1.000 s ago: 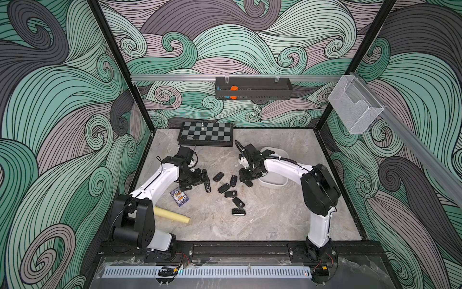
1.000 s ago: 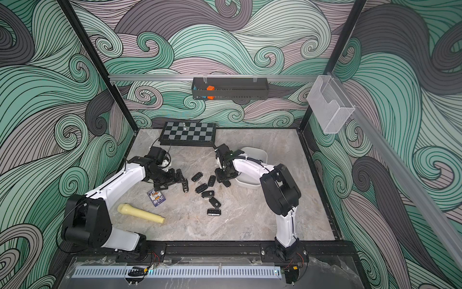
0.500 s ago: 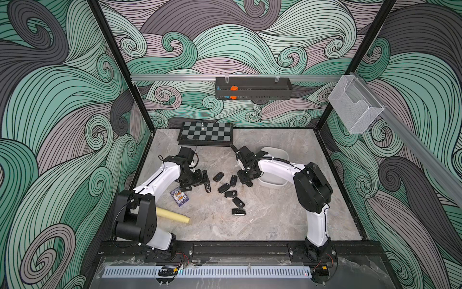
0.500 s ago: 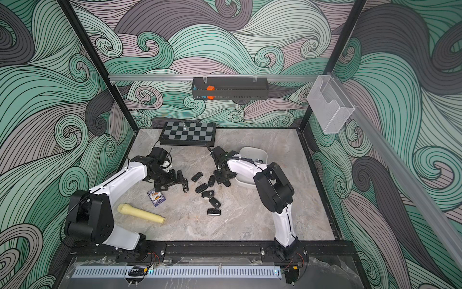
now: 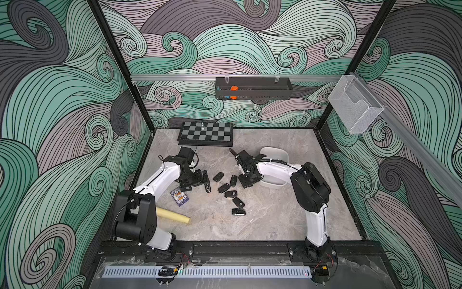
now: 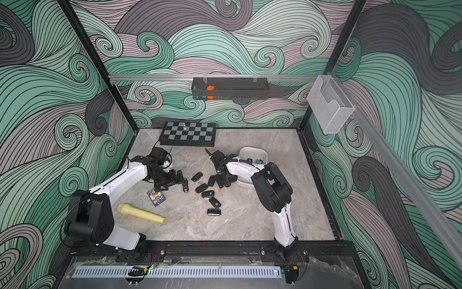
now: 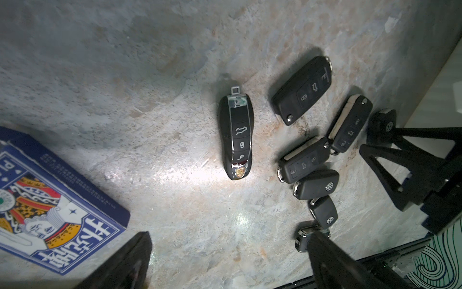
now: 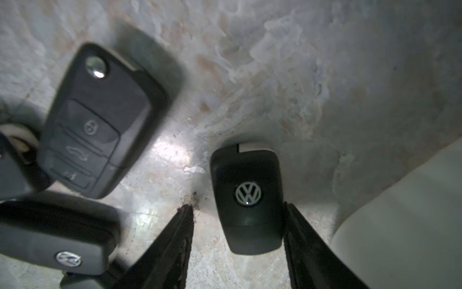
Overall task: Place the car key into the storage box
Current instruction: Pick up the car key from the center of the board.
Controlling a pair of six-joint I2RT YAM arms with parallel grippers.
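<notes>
Two arms reach toward the middle of the frame in both top views. The right gripper point(image 5: 247, 181) points down just right of centre, close against the near wall of the storage box point(image 5: 273, 152), the white tub right of centre. Loose keys point(image 5: 231, 192) lie scattered at centre between the arms. The left gripper point(image 5: 197, 181), left of centre, is spread wide, holds nothing, and sits well apart from the box.

From the left wrist, the left gripper point(image 7: 225, 260) has only bare table between its fingers. A silver-trimmed key point(image 7: 236, 137) lies ahead of it. Past the cluster, the right arm's black fingers stand over the car key point(image 7: 382, 125), with the box wall just beyond.

From the right wrist, the car key point(image 8: 247, 200) lies flat, badge up, inside the right gripper point(image 8: 237, 207). Its long axis runs along the fingers, so the jaws would close across its narrow width. The jaws are half spread and not clamped. One finger sits at the key's edge, while a strip of table shows before the other. The storage box point(image 8: 400, 225) is just beside the outer finger. The right arm is judged the nearer, with a short sideways carry over the wall.
</notes>
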